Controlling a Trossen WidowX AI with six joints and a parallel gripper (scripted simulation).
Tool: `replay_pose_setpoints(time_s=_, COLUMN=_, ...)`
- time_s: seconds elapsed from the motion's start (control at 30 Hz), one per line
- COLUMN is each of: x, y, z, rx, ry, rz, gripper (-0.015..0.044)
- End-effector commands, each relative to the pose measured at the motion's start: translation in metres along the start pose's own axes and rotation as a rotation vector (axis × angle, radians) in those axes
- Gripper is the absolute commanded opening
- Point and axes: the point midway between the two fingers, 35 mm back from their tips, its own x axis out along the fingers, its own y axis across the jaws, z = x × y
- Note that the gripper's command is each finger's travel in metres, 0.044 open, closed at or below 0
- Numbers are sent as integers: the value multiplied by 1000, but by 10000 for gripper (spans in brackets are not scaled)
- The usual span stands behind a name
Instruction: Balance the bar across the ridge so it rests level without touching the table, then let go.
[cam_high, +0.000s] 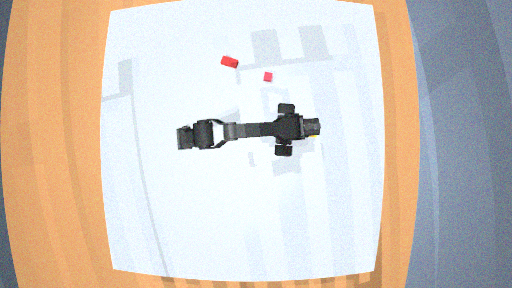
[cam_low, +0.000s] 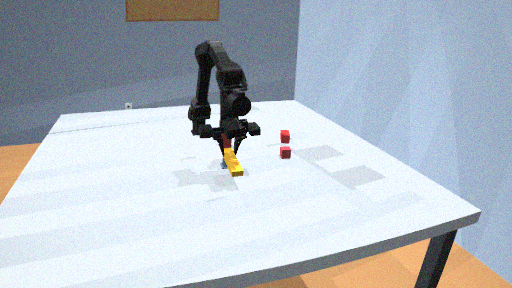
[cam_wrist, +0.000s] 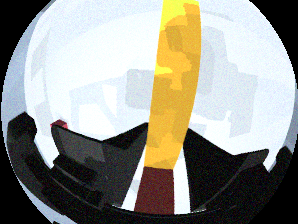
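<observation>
The bar (cam_low: 233, 164) (cam_wrist: 173, 90) is long and yellow with a dark red end. My gripper (cam_low: 227, 144) (cam_wrist: 166, 129) (cam_high: 314, 128) is shut on the bar near that red end. The bar slopes down from the fingers toward the front, and its yellow tip hangs low, close to the table (cam_low: 150, 210). A small bluish piece, which may be the ridge (cam_low: 223, 163), shows just under the bar's left side. In the top view only a sliver of yellow bar shows beside the wrist. I cannot tell whether the bar's tip touches the table.
Two small red blocks (cam_low: 285, 136) (cam_low: 285, 152) lie on the table right of the gripper; in the top view they (cam_high: 229, 61) (cam_high: 268, 76) lie behind the arm. The arm's base (cam_high: 187, 137) stands near the table's middle.
</observation>
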Motion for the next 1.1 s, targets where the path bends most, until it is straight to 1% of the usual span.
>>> replay_pose_setpoints(time_s=0.0, x=0, y=0, z=0, rx=0, ry=0, rz=0, gripper=0)
replay_pose_setpoints(time_s=0.17, x=0, y=0, z=0, rx=0, ry=0, rz=0, gripper=0)
replay_pose_setpoints(time_s=0.37, x=0, y=0, z=0, rx=0, ry=0, rz=0, gripper=157)
replay_pose_setpoints(time_s=0.4, x=0, y=0, z=0, rx=0, ry=0, rz=0, gripper=167)
replay_pose_setpoints(time_s=1.07, x=0, y=0, z=0, rx=0, ry=0, rz=0, gripper=169)
